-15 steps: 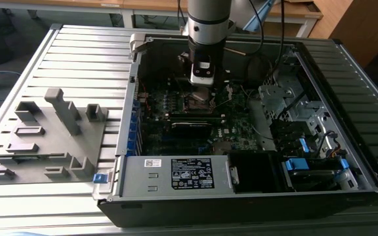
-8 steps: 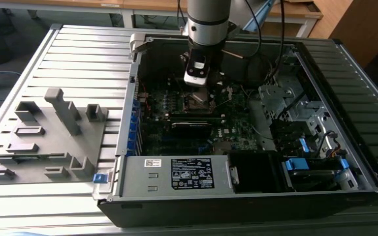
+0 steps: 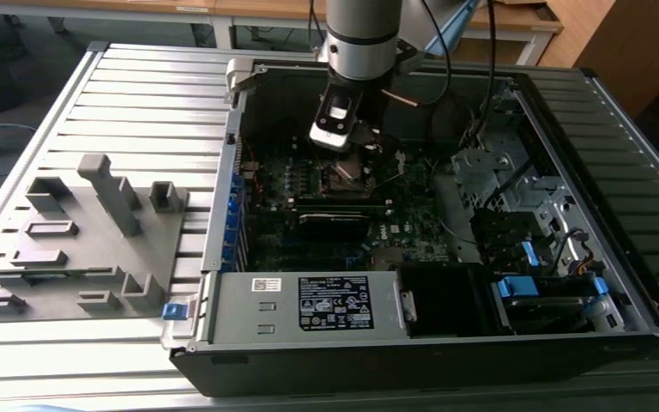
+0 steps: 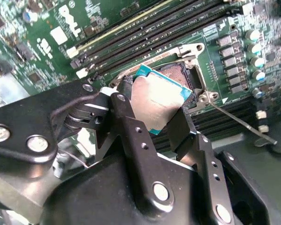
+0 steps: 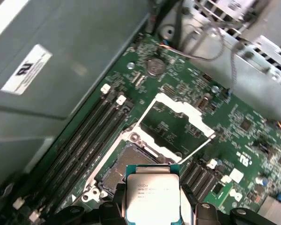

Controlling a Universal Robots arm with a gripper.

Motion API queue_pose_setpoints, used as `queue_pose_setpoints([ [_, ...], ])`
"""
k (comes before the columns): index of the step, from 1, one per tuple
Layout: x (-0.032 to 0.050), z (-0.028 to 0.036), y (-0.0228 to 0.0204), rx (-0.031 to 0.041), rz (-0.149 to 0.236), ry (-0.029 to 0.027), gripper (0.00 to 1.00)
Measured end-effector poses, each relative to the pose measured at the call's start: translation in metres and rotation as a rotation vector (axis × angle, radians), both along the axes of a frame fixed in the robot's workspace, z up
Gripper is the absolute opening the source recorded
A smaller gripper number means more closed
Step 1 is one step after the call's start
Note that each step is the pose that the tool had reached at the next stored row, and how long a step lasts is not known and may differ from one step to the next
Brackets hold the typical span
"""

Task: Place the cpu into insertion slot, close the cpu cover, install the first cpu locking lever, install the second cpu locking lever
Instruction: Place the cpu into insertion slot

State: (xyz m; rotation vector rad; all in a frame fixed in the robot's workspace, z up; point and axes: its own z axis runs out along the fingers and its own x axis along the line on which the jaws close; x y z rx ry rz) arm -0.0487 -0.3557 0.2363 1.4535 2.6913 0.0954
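Exterior view: arm (image 3: 364, 43) stood inside the open computer case (image 3: 421, 365), fingers (image 3: 360, 144) just above the insertion slot (image 3: 347, 178). Second wrist view: fingers (image 4: 126, 112) clamped on the cpu (image 4: 157, 98) by opposite edges, slot beneath them. First wrist view: cpu cover (image 5: 178, 123) hinged open beyond the fingers.

Dull silvery metal-topped cpu (image 5: 152, 197)
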Motion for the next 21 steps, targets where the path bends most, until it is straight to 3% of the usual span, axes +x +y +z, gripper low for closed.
queue_pose_setpoints([
  [9,0.0,-0.0013,0.0,0.0001,-0.162,-0.0001,0.54],
  [16,0.0,-0.0013,0.0,-0.0001,-0.179,0.0,0.54],
  [21,0.0,-0.0014,0.0,0.0001,-0.259,-0.0001,0.54],
])
